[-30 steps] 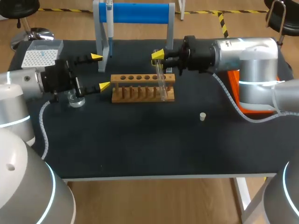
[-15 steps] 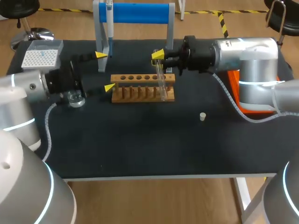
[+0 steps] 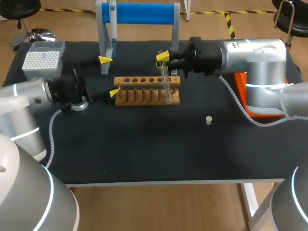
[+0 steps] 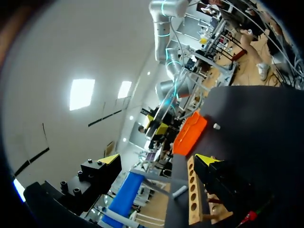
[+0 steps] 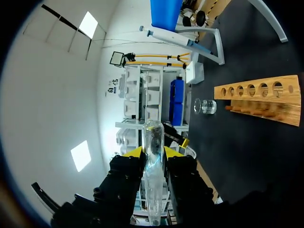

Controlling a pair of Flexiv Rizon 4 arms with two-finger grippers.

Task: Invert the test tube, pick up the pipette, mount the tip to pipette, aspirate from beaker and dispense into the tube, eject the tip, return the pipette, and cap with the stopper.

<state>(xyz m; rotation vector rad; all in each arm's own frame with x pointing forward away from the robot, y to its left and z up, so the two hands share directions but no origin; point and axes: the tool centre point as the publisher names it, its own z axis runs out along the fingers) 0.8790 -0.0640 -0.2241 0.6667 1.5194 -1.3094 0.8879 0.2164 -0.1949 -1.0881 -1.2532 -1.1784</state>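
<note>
Right end effector (image 3: 163, 58) grips the tube (image 3: 166, 84) at the rack's (image 3: 144, 96) right end, near the worktop's far edge; left end effector (image 3: 109, 75) hangs released beside the rack's left end.

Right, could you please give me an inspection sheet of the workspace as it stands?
Surface: black table, no spill seen.
Job's things: test tube at the wooden rack; pipette hanging on the blue stand; tip box; beaker; stopper lying loose.
Clutter: orange object behind the right arm.
Grippers: left gripper open, empty, beside the rack's left end; right gripper shut on the test tube.
Cables: left arm's coiled cable and right arm's coiled cable trail over the table.
Surroundings: two black stools beyond the table's far corners; yellow-and-black tape on the floor.
</note>
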